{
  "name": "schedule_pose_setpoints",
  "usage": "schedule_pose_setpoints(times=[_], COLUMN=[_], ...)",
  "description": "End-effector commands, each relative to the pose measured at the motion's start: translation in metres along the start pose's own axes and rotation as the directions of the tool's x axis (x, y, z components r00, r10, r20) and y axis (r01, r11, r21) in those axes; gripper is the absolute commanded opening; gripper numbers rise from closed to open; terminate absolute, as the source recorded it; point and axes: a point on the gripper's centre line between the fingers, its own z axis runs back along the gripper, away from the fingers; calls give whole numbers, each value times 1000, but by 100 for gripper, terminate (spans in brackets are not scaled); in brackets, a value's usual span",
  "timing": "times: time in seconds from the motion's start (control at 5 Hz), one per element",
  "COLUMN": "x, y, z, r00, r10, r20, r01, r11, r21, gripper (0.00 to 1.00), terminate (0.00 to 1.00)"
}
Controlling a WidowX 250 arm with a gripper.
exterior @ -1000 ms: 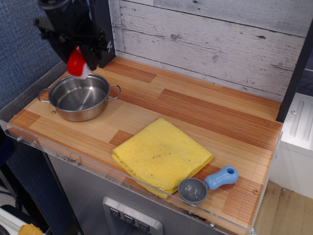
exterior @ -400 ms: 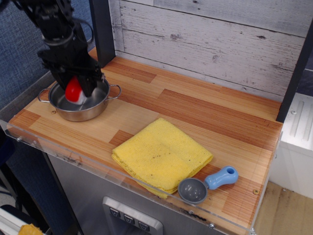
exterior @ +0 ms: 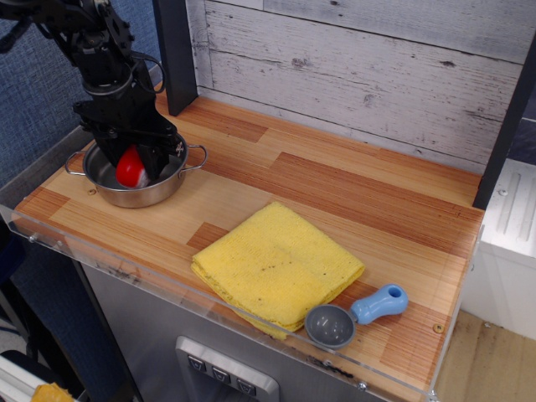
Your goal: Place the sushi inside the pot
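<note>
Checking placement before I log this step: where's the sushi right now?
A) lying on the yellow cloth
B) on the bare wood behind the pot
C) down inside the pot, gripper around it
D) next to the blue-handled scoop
C: the red-topped sushi sits low within the rim of the pot, with the gripper reaching down over it and its jaws on either side; whether they have let go cannot be told from this view.
</note>
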Motion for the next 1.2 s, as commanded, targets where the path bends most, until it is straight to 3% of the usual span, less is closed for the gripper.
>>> schedule_pose_setpoints(times=[0.0,0.4,0.6,1.0], x=[12,6,15,39], y=[14,12,14,13], z=[10,12,29,97], r00=[999,999,998,989], r10=[40,47,51,-15], r20=[6,-5,41,148], r01=[-40,-47,-51,16], r11=[999,999,999,1000], r21=[13,-3,2,-4], gripper=[100,100,100,100], terminate=[0,0,0,0])
